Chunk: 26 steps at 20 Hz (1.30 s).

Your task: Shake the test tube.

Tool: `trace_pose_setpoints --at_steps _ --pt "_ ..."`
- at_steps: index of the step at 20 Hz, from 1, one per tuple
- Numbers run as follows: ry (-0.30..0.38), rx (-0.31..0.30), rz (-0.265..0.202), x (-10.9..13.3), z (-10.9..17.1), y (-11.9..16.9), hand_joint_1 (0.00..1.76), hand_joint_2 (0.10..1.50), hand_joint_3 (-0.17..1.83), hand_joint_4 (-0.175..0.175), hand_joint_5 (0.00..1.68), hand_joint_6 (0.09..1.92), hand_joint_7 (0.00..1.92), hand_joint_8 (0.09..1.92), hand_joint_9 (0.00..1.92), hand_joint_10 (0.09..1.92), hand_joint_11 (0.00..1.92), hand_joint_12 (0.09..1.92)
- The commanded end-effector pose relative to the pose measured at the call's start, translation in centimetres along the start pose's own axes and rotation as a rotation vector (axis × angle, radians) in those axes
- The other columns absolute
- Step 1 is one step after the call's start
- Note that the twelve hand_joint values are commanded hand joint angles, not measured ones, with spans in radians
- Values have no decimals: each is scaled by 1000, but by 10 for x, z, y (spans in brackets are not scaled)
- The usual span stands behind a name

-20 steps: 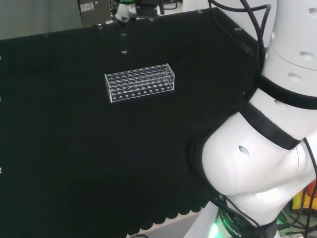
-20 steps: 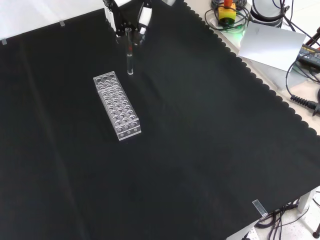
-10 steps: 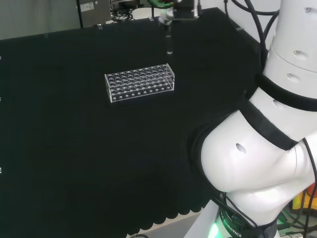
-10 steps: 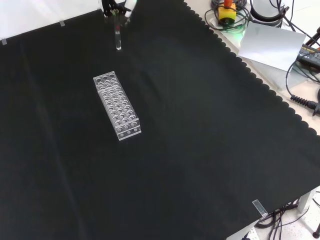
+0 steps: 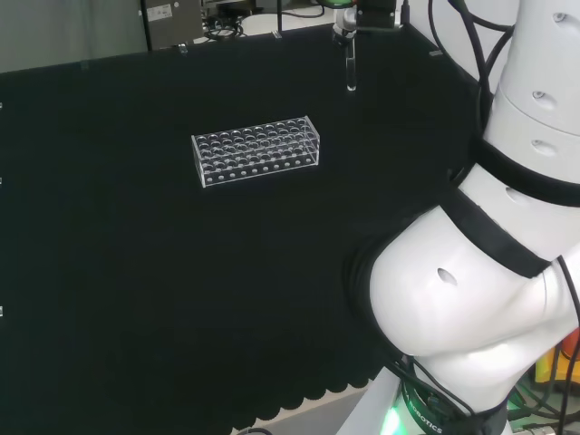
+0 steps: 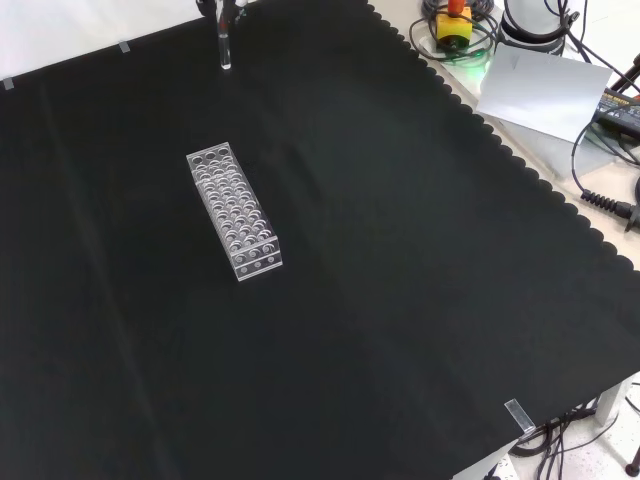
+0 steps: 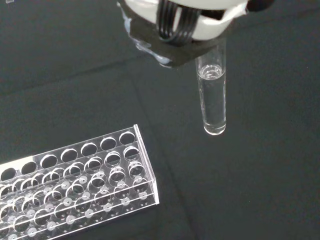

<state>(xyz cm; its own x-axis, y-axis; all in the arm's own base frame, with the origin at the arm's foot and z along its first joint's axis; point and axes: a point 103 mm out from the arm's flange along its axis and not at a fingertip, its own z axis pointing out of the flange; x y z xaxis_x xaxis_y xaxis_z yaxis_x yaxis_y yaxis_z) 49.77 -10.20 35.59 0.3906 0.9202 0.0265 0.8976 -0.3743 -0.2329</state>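
Observation:
A clear glass test tube point(image 7: 212, 102) hangs upright from the hand point(image 7: 176, 26), well above the black cloth, with clear liquid in its lower part. The hand is shut on the tube's top, which the hand hides. In the head view the test tube point(image 5: 350, 72) and the hand point(image 5: 350, 20) are at the far edge, to the right of and beyond the clear plastic rack point(image 5: 256, 150). In the front view the test tube point(image 6: 225, 50) hangs below the hand point(image 6: 221, 8) at the top edge, beyond the rack point(image 6: 234, 208). The rack point(image 7: 75, 185) has no tubes in its holes.
The arm's white links point(image 5: 489, 272) fill the right of the head view. Beyond the cloth's scalloped edge point(image 6: 520, 150) in the front view lie a white sheet point(image 6: 545, 90), cables and a yellow and red button box point(image 6: 455, 25).
The hand has carried the test tube to the right in the head view, from beyond the rack's left part to past its right end. In the front view it moved up toward the top edge.

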Motion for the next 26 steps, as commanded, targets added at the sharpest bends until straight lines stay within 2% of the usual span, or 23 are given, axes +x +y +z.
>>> trace_pose_setpoints --at_steps 1,7,15,18,22,23,24,26 --pt "45 4 -182 97 7 -18 1432 811 221 -175 1476 110 1849 191 1484 160 1243 892" --pt "82 14 -288 150 7 -31 1432 808 227 -175 1477 108 1850 189 1485 159 1243 892" --pt "116 33 -383 186 4 -48 1432 804 235 -175 1478 107 1850 187 1486 158 1242 892" --pt "113 31 -383 186 5 -47 1432 803 238 -175 1478 106 1851 186 1486 158 1242 893" --pt "91 33 -347 174 6 -41 1432 801 242 -175 1479 105 1851 185 1486 157 1242 893" --pt "86 33 -336 168 7 -39 1432 800 243 -175 1479 105 1851 185 1487 157 1242 893" --pt "88 31 -328 149 6 -35 1432 800 244 -175 1479 105 1851 185 1487 157 1242 893" --pt "70 31 -294 125 7 -30 1432 799 246 -175 1480 104 1852 184 1487 157 1242 893"
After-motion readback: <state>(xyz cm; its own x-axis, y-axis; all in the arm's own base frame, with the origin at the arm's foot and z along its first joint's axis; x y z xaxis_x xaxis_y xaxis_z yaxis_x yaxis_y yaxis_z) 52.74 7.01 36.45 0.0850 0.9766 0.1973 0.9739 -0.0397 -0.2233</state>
